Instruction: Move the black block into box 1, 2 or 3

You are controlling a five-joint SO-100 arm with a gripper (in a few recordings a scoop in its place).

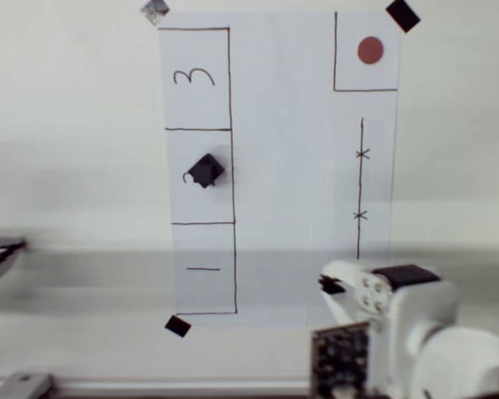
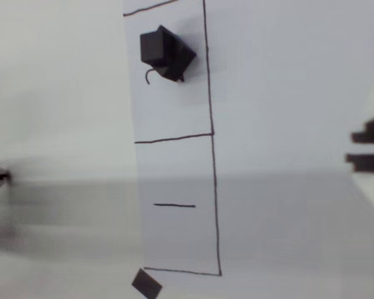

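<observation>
The black block (image 1: pixel 205 170) sits turned at an angle inside box 2 (image 1: pixel 220 199), the middle pen-drawn rectangle on the white paper, and covers most of the handwritten "2". In the wrist view the black block (image 2: pixel 165 53) lies at the top of the picture, inside box 2 (image 2: pixel 174 112). Box 3 (image 1: pixel 195 79) is above it and box 1 (image 1: pixel 204 268) below, both with nothing in them. My gripper (image 1: pixel 333 284) is pulled back at the lower right, well away from the block and off the boxes. Its dark fingers (image 2: pixel 368 148) show at the right edge of the wrist view, with a narrow gap showing between them.
A pen-drawn square with a red dot (image 1: pixel 370 50) fills the paper's top right. A vertical line with two crosses (image 1: pixel 360 187) runs below it. Black tape squares (image 1: pixel 402 14) (image 1: pixel 177 326) and a patterned tag (image 1: pixel 155 10) mark the paper's corners. A dark object (image 1: pixel 0 253) pokes in at the left edge.
</observation>
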